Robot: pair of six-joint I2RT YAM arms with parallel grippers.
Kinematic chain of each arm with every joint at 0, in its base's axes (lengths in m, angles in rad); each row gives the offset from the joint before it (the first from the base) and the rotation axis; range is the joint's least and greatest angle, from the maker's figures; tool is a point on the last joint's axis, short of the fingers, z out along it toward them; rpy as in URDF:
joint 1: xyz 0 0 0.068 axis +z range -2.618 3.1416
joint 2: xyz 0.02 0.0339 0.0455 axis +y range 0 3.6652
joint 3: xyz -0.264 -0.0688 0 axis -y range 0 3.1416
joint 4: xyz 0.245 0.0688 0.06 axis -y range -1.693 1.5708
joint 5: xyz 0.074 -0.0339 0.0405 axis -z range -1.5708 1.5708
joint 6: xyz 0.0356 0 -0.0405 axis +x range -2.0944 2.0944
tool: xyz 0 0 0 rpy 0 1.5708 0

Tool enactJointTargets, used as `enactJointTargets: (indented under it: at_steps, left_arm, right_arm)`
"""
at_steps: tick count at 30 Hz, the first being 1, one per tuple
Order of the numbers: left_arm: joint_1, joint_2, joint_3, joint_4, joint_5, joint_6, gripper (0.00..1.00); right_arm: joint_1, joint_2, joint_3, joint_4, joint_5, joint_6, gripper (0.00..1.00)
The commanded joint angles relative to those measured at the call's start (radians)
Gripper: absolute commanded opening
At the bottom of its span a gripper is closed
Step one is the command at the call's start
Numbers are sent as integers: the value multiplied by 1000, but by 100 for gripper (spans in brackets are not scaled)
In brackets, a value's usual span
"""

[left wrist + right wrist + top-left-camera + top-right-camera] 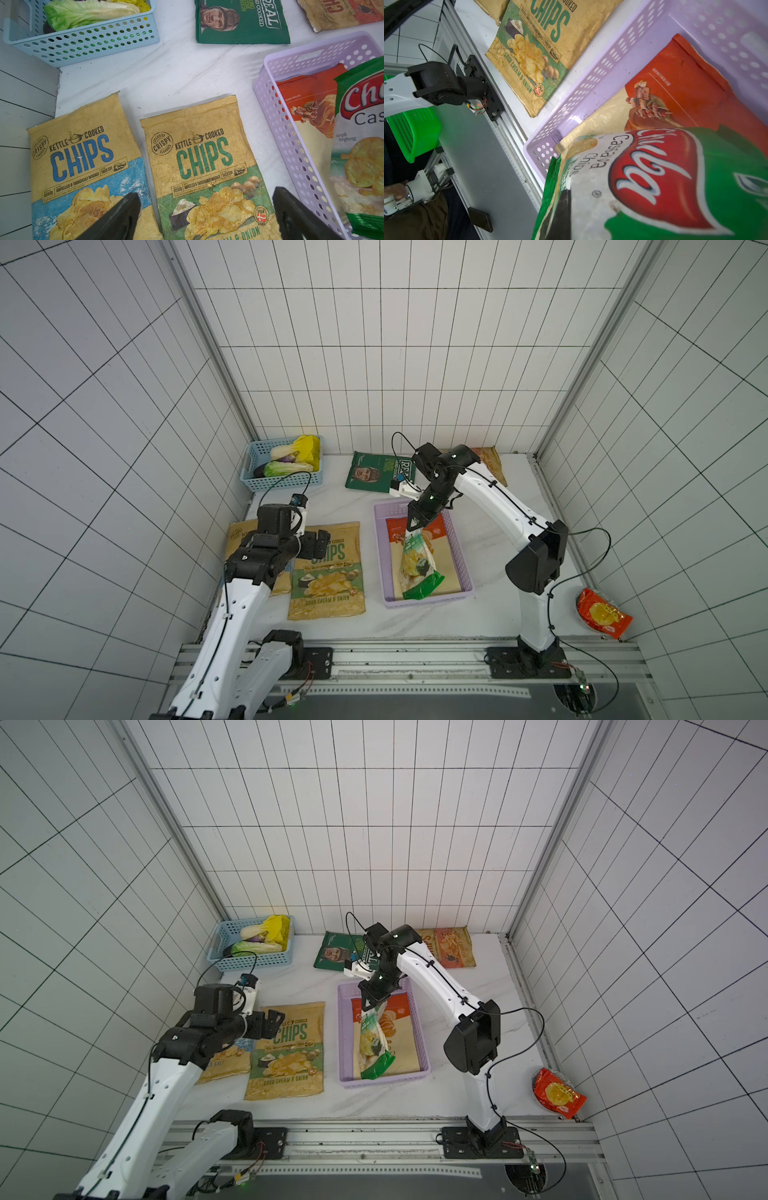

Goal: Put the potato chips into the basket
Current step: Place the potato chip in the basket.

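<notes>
Right gripper (415, 526) first: I'm clenched on the top edge of the green-and-white bag (417, 568), over the far half of the basket (379, 556). The bag hangs tilted from my pinch. Its green bottom end is down near the basket's near wall, on top of the cream bag (453, 572) that lies flat inside.

Here's my worry. In the right wrist view that bottom end sits right at the near wall. If I let go up here, I reckon the bag could flop towards the near side, tip over the low rim and slide onto the table. It's glossy foil on glossy foil, with nothing to brake it. Pushing down could also shove the light basket. A lower release, farther in, looks safer to me.

My left gripper (321, 541) is spread wide and holds nothing. It hovers over the top of the green-lettered bag (328, 576). Dropping there, a finger might snag the blue-lettered bag (83, 166) just beside it on the left.

The bag I hold is puffy and crinkled, twisted along its length, with a red logo and printed crisps on white. The others lie flat on the table: the two tan ones near left, the dark green bag (370, 477) far middle, and another tan bag (446, 946) far right.
</notes>
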Motion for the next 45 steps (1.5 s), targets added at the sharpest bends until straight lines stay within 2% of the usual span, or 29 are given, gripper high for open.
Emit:
enactJointTargets:
  at_steps: [1,11,15,20,24,27,31,34,38,43,45]
  left_arm:
    - [-1,-11,-8,19,-2,-3,98]
    - [-2,-11,-8,19,1,-3,98]
    - [-2,-13,-7,19,1,-3,98]
    - [-1,-15,-9,19,0,-3,98]
    - [-2,-15,-9,20,1,-3,98]
    - [-2,-15,-8,20,2,-2,98]
    - [-1,-15,-9,20,1,-2,98]
    - [-2,-14,-9,20,2,-2,98]
    - [-2,-12,-8,20,3,-2,98]
    - [-2,-11,-8,19,3,-2,98]
    - [-1,-9,-8,19,4,-2,98]
  right_arm:
    - [22,22,51,-44,2,-35,0]
    - [73,67,63,-43,27,-27,0]
    - [62,65,-17,10,147,33,0]
    - [20,4,-169,118,220,110,5]
    - [-19,-75,-277,197,247,156,24]
    - [-48,-113,-327,223,303,188,27]
    - [-81,-155,-374,229,384,223,46]
    - [-91,-195,-393,228,461,259,52]
    - [-80,-256,-408,283,427,326,50]
    - [2,-349,-486,488,308,486,50]
    - [34,-361,-516,563,272,547,54]
